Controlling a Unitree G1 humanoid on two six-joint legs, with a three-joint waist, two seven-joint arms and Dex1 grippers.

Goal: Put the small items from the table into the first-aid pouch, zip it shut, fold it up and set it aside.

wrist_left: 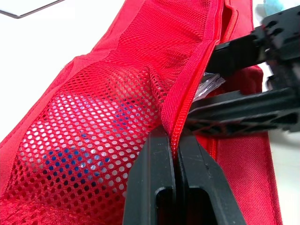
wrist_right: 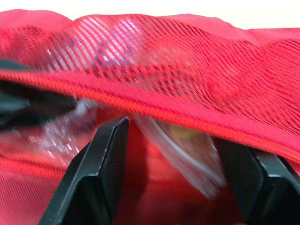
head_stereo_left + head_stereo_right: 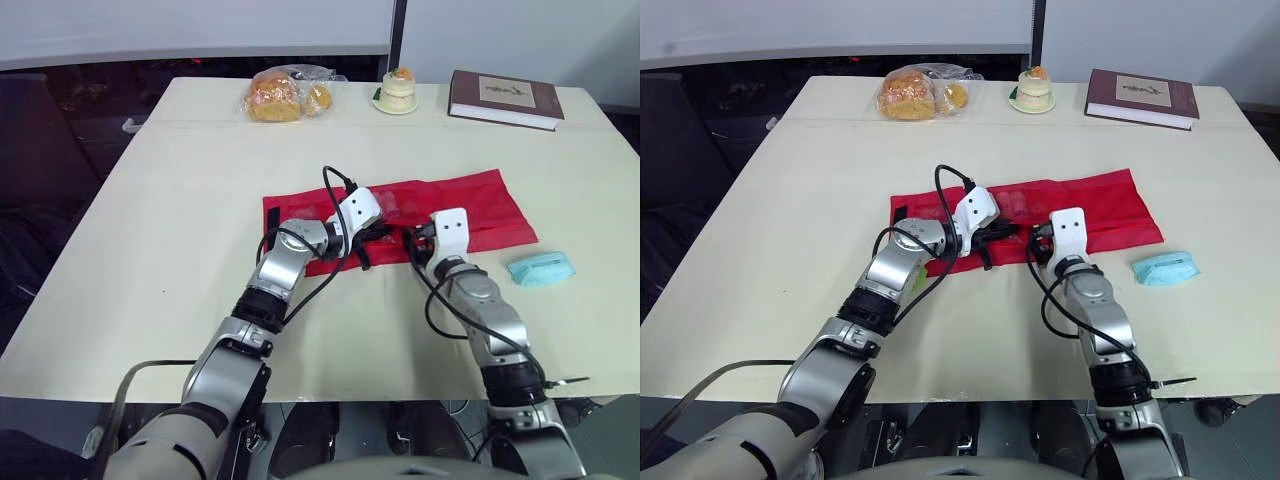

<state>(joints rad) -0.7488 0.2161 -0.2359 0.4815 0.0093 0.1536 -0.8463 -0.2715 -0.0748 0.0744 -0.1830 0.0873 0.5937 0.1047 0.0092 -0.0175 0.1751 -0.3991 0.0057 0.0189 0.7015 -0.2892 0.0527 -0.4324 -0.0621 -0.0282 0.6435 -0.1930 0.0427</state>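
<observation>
While the pocket mouth is held up: the left end effector (image 1: 174,137) is closed on the zip edge (image 1: 190,89) of the mesh pocket (image 1: 89,117), raising it off the pouch body.
First-aid pouch (image 3: 470,205): unfolded, flat on the worktop (image 3: 150,250), directly before both arms.
Right end effector (image 3: 412,240): fingers wide apart at the pocket mouth, with a clear-wrapped item (image 2: 187,161) between them, partly under the zip edge.
Item outside: a blue packet (image 3: 540,268) on the worktop, near the pouch's right end.
Risk, slip: the thin zip edge may pull out of the pinch, and the mouth would drop onto the item.
Risk, snag: the wrapper may catch on the zip or on the nearby left fingers and end half outside, blocking closure.
Risk, drag: a harder push may slide the light pouch across the worktop.
</observation>
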